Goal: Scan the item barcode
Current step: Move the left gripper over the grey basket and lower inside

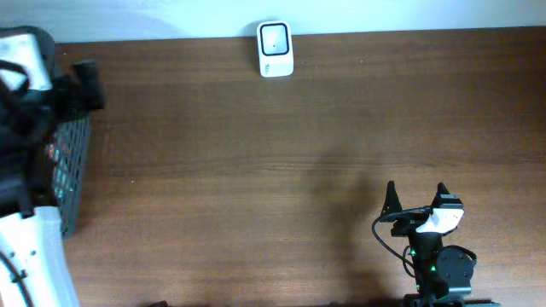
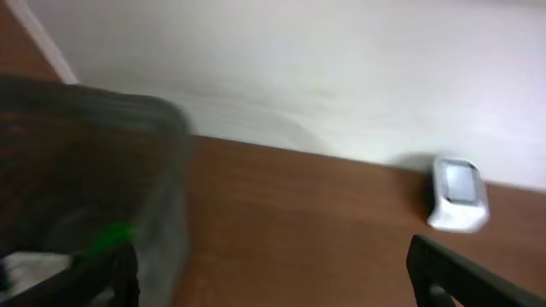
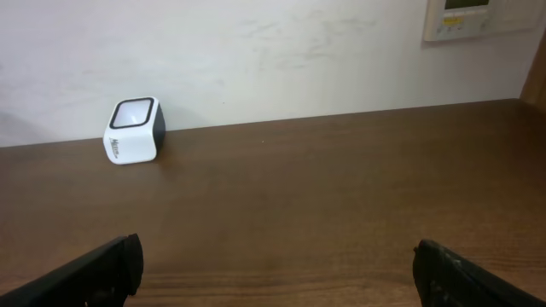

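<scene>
Brown wood-grain desk (image 1: 256,170) runs back to a plain white wall (image 3: 256,51). White box-shaped barcode scanner (image 1: 275,49) with a dark-framed window stands upright at the back edge of the desk, against the wall, around the middle of the desk's width. Nothing touches it.

Dark mesh basket (image 1: 72,170) sits at the desk's left end, well apart from the scanner. Seen from the left wrist, its inside holds a green object (image 2: 109,239) and something white beside it (both too blurred to identify); no barcode can be made out.

Left hand (image 2: 273,264) hangs over the basket's rim area, fingers spread wide with nothing between them. Its camera looks across the desk toward the scanner (image 2: 458,194).

Right hand (image 1: 416,192) is at the near right of the desk, well apart from scanner and basket. Its fingers are fully apart and grip nothing; the wrist view (image 3: 275,256) shows bare desk between them, with the scanner (image 3: 134,130) far off to the left.
</scene>
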Robot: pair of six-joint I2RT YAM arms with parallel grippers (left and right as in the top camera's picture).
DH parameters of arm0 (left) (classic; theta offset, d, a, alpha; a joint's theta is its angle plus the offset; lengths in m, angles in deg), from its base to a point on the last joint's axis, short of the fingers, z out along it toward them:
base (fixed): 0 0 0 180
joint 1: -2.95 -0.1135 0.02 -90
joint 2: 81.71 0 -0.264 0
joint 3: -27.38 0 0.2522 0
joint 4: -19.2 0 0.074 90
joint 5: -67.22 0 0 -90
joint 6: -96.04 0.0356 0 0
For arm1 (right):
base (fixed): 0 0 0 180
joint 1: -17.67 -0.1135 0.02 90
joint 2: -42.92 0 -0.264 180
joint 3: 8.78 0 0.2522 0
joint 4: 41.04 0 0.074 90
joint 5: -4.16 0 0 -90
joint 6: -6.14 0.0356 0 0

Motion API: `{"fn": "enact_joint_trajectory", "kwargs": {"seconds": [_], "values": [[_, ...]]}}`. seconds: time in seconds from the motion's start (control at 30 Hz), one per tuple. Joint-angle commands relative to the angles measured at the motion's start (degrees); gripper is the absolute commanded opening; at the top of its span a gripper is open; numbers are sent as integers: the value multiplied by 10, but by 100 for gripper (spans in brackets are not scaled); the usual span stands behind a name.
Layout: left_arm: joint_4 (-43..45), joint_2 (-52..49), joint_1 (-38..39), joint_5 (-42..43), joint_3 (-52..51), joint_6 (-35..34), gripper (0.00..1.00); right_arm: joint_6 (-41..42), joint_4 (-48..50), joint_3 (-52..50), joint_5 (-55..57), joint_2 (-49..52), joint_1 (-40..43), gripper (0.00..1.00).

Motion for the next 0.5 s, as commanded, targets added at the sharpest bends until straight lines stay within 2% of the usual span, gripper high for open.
{"fn": "enact_joint_trajectory", "kwargs": {"seconds": [0.0, 0.13, 0.23, 0.4, 0.47], "values": [[-3, -2, -101, -35, 14, -37, 99, 3, -1, -5, -1, -4, -3, 98], [-4, -38, -182, -41, 14, -67, 99, 3, -1, -5, -1, -4, -3, 98], [-9, -92, -215, -36, 14, -83, 99, 3, -1, -5, -1, -4, -3, 98], [-10, -166, -214, -27, 14, -80, 99, 3, -2, -5, -1, -4, -3, 98], [-11, -178, -214, -19, 14, -58, 99, 3, -1, -5, -1, -4, -3, 98]]}}
